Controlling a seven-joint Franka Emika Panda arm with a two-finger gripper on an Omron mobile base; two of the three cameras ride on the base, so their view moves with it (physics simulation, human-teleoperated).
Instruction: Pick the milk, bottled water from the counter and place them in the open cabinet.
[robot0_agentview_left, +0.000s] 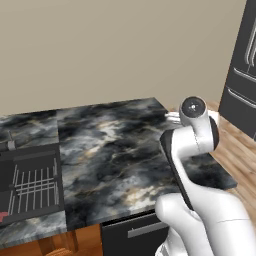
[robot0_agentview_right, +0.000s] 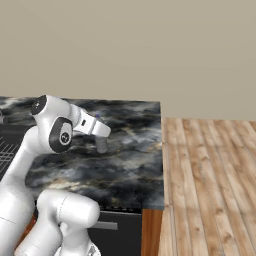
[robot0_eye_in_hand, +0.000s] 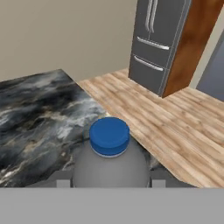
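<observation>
The bottled water (robot0_eye_in_hand: 110, 164), a greyish bottle with a blue cap (robot0_eye_in_hand: 109, 135), sits between my gripper's fingertips (robot0_eye_in_hand: 62, 180), and my gripper (robot0_eye_in_hand: 109, 181) is shut on it. In the right base view my gripper (robot0_agentview_right: 101, 143) hangs over the right part of the black-and-grey marbled counter (robot0_agentview_right: 130, 165), a little above the stone. The arm hides the gripper in the left base view, where the counter (robot0_agentview_left: 110, 150) spreads out to the left. The milk and the open cabinet are out of view.
A dark sink with a wire rack (robot0_agentview_left: 31, 186) is set into the counter at the left. The counter ends at its right edge (robot0_agentview_right: 162, 155), with wooden floor (robot0_agentview_right: 210, 180) beyond. A dark fridge (robot0_eye_in_hand: 158, 41) with a wooden side panel (robot0_eye_in_hand: 189, 48) stands further right.
</observation>
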